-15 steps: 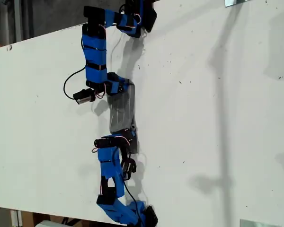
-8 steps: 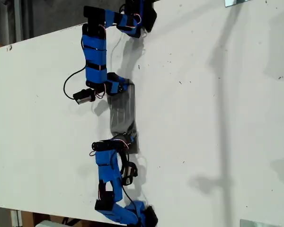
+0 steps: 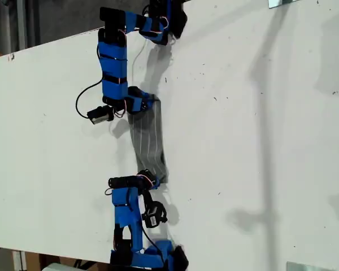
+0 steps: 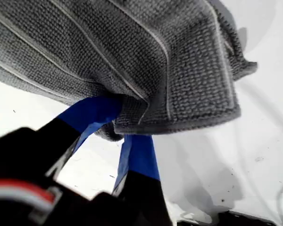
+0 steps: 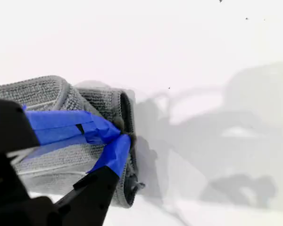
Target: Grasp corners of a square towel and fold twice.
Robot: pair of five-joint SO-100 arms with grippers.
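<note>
In the exterior view, the towel [image 3: 149,141] lies on the white table [image 3: 260,141] as a long, narrow grey strip with its stripes running lengthwise. One blue arm [image 3: 114,62] meets the towel's end nearer the view's top, and the other arm [image 3: 127,214] meets the opposite end. A second ago the towel was about as long but more rumpled. Since then the arm at the far end has drawn back, away from the towel's middle, and more of the cloth shows between the two. The arm at the top end has hardly moved. I take that to mean a fold is already in and is being tensioned flat, with at least one fold left. I can't tell from here which arm is which.

In the first wrist view, my first gripper [image 4: 119,128] is clamped onto a doubled-over corner [image 4: 198,110] of the towel. The cloth is lifted clear of the table and drapes over the blue fingers [image 4: 92,113].

In the second wrist view, my second gripper [image 5: 122,134] is pinched tight on a layered edge of the towel. Here the cloth sits low, close to the table, though I can't make out whether it touches.
</note>
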